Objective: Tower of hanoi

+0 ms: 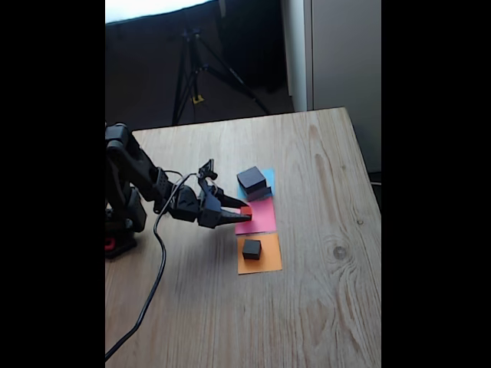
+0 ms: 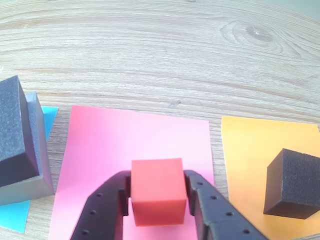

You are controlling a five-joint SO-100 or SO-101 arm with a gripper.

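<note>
The tiny red cube [image 2: 157, 190] sits between my gripper's [image 2: 158, 197] two black fingers, over the pink paper square [image 2: 125, 145]; the fixed view shows the same red cube [image 1: 246, 210] at the gripper [image 1: 244, 214] tip on the pink square's [image 1: 261, 218] left edge. Whether it rests on the paper or hangs just above it I cannot tell. A black slab [image 2: 12, 132] lies on the grey slab [image 2: 37, 165] over the blue square [image 2: 47, 120]; in the fixed view this stack [image 1: 252, 181] is farther back. The small black cube [image 2: 295, 185] stands on the orange square [image 2: 250, 150].
The wooden table [image 1: 322, 291] has a knot to the right of the squares. My arm's base [image 1: 123, 222] stands at the left edge, with a black cable [image 1: 149, 291] trailing to the front. A tripod [image 1: 196, 69] stands on the floor beyond the table.
</note>
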